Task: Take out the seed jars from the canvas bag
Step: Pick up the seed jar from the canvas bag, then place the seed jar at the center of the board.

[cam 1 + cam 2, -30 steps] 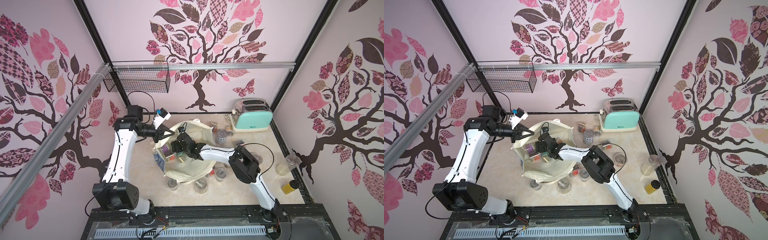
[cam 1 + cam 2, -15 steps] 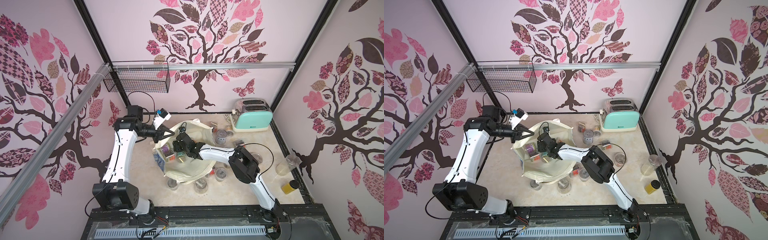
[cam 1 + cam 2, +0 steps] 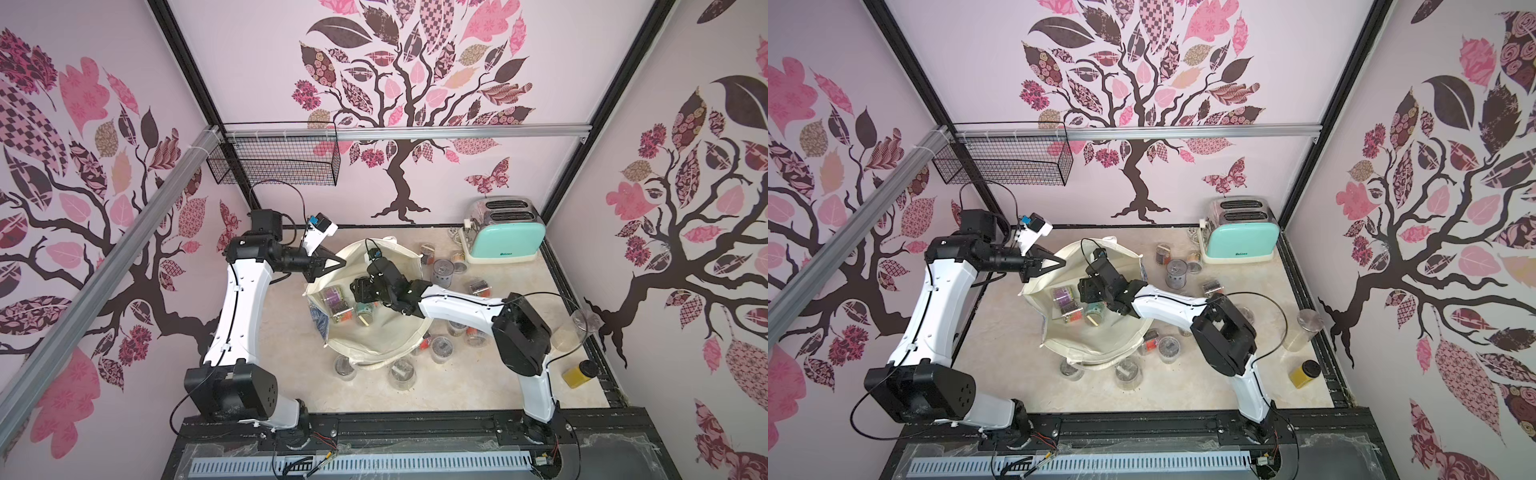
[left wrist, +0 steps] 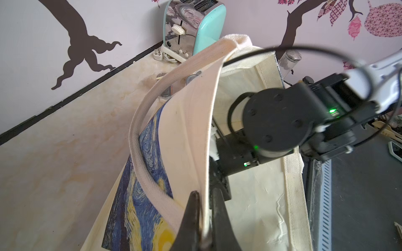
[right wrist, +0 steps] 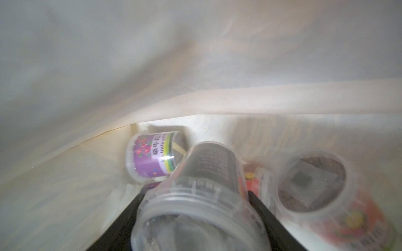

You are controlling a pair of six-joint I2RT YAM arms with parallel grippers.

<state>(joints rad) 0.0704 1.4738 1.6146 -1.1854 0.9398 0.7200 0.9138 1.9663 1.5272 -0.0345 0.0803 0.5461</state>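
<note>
left jaws pinch the canvas bag by its rim, right jaws clamp a dark seed jar inside, next: lift it clear of the rim.

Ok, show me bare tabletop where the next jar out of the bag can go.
Barest: the tabletop between the left arm and the canvas bag, and the front strip along the black rail. Crowded: seed jars fill the gap between bag and toaster, and more ring the bag's front edge and sit under the right arm.
</note>
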